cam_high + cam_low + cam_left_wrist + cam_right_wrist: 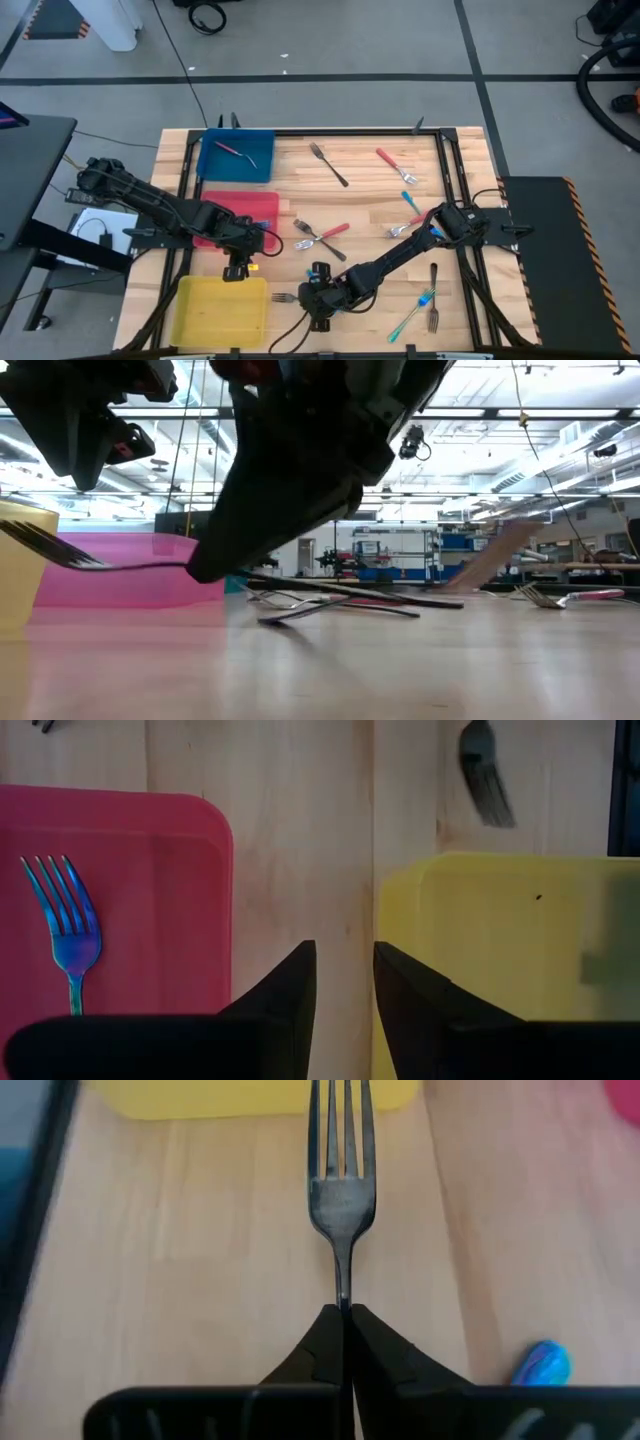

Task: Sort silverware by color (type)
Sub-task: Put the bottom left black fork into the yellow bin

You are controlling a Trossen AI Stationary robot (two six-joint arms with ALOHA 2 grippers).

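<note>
- Left arm: dark, near-black jointed links running from the left edge of the high view toward the centre, bulky at each joint.
- Right arm: same dark finish, slim links, running from the right of the frame to lower centre.
- Left gripper: two matte black wedge-shaped fingers, lower centre.
- Right gripper: black tapered fingers on a flat black bar.

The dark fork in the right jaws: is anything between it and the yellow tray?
Nothing visible is. The right gripper is shut on the dark fork, whose tines stop just short of the yellow tray edge, with only bare table between.
</note>
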